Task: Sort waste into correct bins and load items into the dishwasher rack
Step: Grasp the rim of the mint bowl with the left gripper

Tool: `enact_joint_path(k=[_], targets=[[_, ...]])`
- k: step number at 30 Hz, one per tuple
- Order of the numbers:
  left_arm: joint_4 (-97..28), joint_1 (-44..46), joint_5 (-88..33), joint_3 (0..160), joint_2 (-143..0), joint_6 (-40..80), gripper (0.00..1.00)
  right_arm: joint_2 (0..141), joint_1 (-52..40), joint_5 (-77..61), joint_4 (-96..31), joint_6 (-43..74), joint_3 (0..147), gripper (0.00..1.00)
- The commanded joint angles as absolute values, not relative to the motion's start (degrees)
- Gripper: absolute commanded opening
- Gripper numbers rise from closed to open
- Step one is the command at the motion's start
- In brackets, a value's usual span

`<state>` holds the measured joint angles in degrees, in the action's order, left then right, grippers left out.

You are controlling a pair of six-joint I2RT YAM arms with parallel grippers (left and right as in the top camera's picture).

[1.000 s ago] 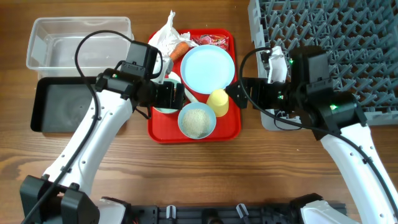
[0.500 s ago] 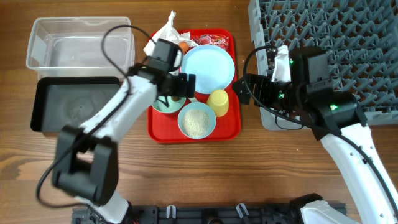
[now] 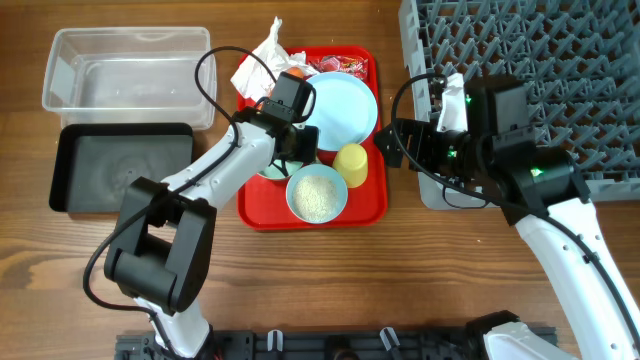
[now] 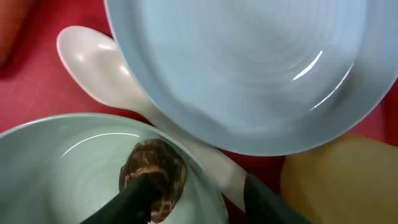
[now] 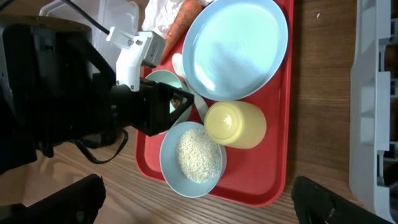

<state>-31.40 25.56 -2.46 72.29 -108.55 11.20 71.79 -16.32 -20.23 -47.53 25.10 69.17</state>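
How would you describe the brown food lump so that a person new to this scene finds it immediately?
Start at the red tray. On its left side, beside the big blue plate, stands a mint bowl, and the lump lies inside it. It is the only dark, wrinkled thing there, unlike the smooth white spoon next to the bowl.

Food lump (image 4: 153,177) in the bowl (image 4: 62,149); spoon (image 4: 106,68) between bowl and plate (image 4: 249,62), partly under the plate; all on the tray (image 3: 360,205).
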Motion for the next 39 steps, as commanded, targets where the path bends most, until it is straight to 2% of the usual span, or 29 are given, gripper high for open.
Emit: enact_joint_path(k=[1,7,12,14,28,36,39], targets=[[-31.2,25.89,1.85,73.14,-109.3,11.18,0.43,72.23,-16.53,-18.81,-47.55,25.65,70.02,1.0],[-31.22,25.89,2.94,73.14,-109.3,11.42,0.36,72.23,-16.53,-18.35,-47.37,25.69,70.02,1.0],[-31.05,25.89,3.42,73.14,-109.36,12.47,0.21,72.23,-16.53,-18.0,-47.4,25.74,70.02,1.0],[-30.83,25.87,4.78,73.14,-109.54,12.49,0.18,72.23,-16.53,-17.98,-47.4,25.78,70.02,1.0],[-31.05,25.89,7.16,73.14,-110.69,12.47,0.15,72.23,-16.53,-17.72,-47.59,25.67,70.02,1.0],[-31.24,25.89,7.16,73.08,-110.72,12.49,0.1,72.23,-16.53,-17.54,-47.59,25.65,70.02,1.0],[-31.24,25.89,7.16,73.08,-110.72,12.49,0.04,72.23,-16.53,-17.37,-47.57,25.67,70.02,1.0]])
